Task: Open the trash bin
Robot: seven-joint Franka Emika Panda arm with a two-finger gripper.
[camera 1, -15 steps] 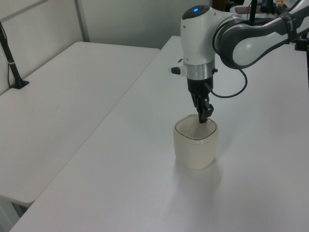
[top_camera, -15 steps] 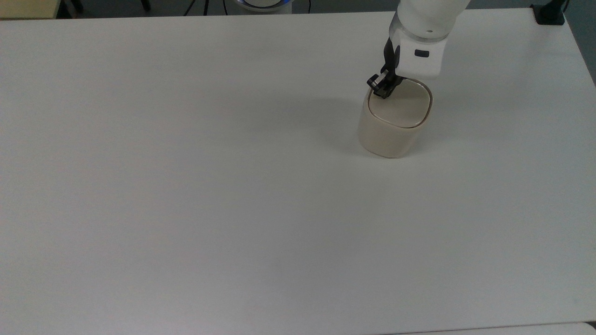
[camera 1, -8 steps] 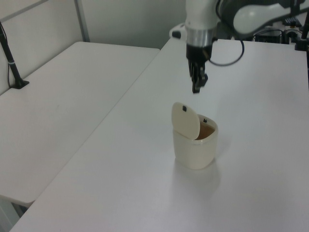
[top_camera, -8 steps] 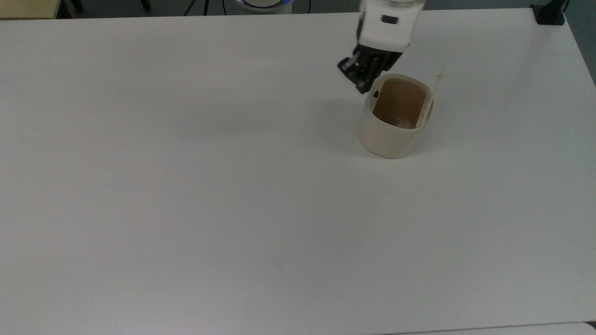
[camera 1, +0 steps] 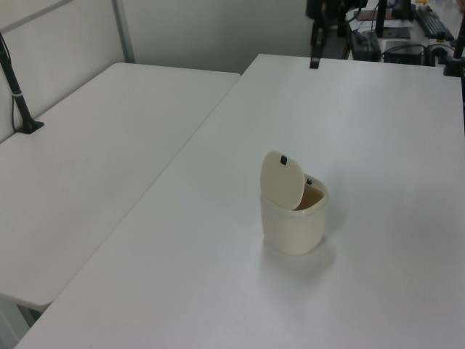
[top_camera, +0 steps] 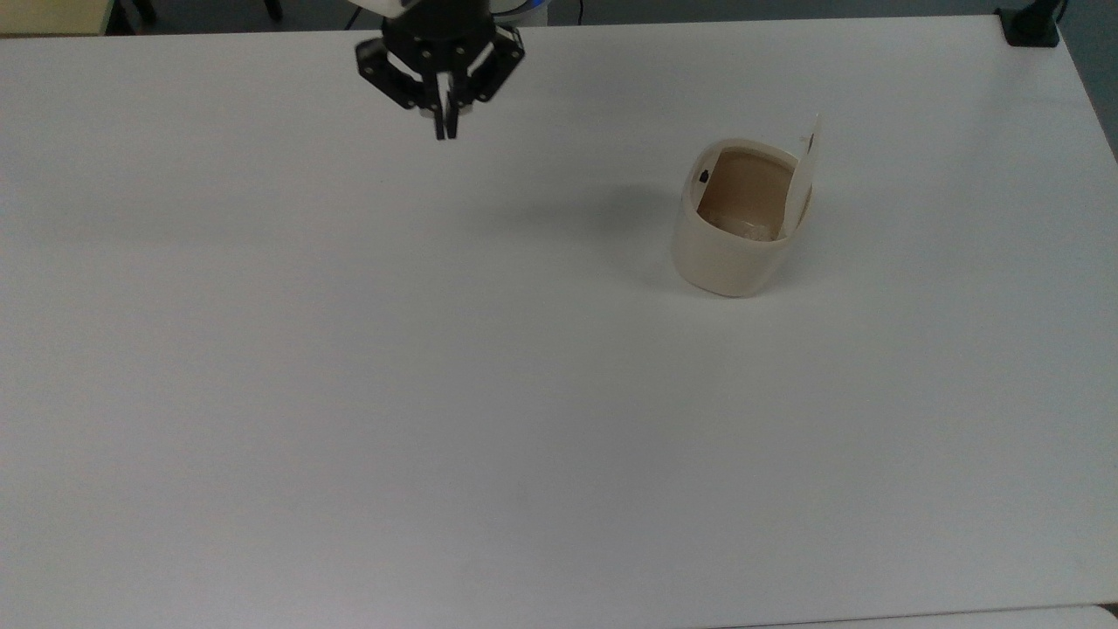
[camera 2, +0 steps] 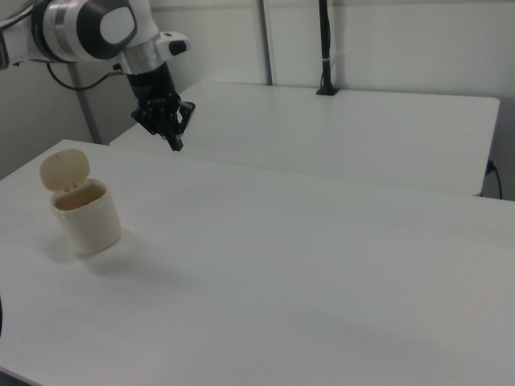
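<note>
Top view, left to right: the gripper [top_camera: 444, 131] hangs above the white desk [top_camera: 349, 393] near its far edge, fingers pressed together, grasping nothing. Well apart, toward the top view's right, the trash bin [top_camera: 732, 249] stands on the desk, its lid [top_camera: 805, 175] raised upright, brownish interior exposed, black button [top_camera: 704, 176] at the rim.

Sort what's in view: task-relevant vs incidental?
Task-relevant:
- trash bin, its lid standing open
- end effector, shut, away from the bin

Incidental:
- table under the bin
- second table
- black post
</note>
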